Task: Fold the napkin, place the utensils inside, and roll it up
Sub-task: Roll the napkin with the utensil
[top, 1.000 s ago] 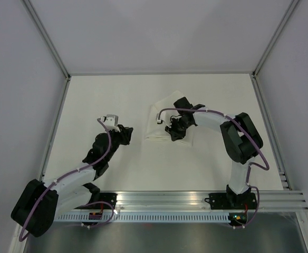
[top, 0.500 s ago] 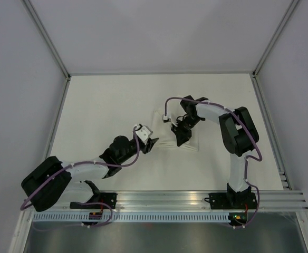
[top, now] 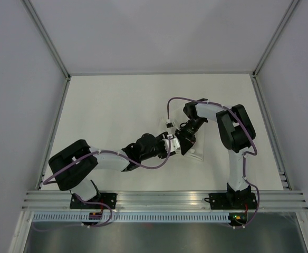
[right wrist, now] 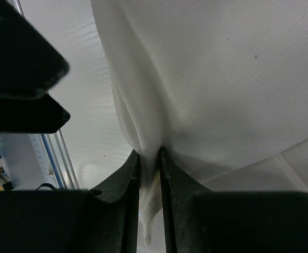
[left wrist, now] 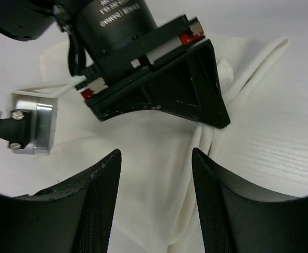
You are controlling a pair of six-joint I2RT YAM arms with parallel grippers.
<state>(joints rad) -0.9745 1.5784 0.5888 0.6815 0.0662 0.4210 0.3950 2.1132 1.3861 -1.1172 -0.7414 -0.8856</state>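
**Right gripper (right wrist: 148,155).** The jaws are almost together, clamped on a raised fold of the napkin (right wrist: 207,79). The right wrist view shows a ridge of white fabric pinched between the two fingers (right wrist: 127,211). A little cloth hangs past the pinch toward 6 o'clock. The rest of the napkin spreads from the pinch toward 12 and 2 o'clock, with soft creases running into the clamped fold.

**Left gripper (left wrist: 155,158).** The jaws are apart and hold nothing. In the left wrist view both fingers (left wrist: 98,211) are low over the napkin with bare cloth between them. Whether the tips touch the fabric cannot be told. The black body of the right gripper sits just beyond the fingertips at 12 o'clock, pressed down into the gathered cloth. A small silver block (left wrist: 31,124) lies at 9 o'clock of it.

**Position on the table (top: 106,105).** In the top view the two grippers meet near the table's centre. The left gripper reaches in from 8 o'clock. The right gripper points in from 2 o'clock, its arm rising from a base at 5 o'clock. They stand just beside each other over the napkin. The napkin lies bunched beneath them, and its visible part extends toward 4 o'clock of the right gripper. Most of its outline is hidden by the arms.
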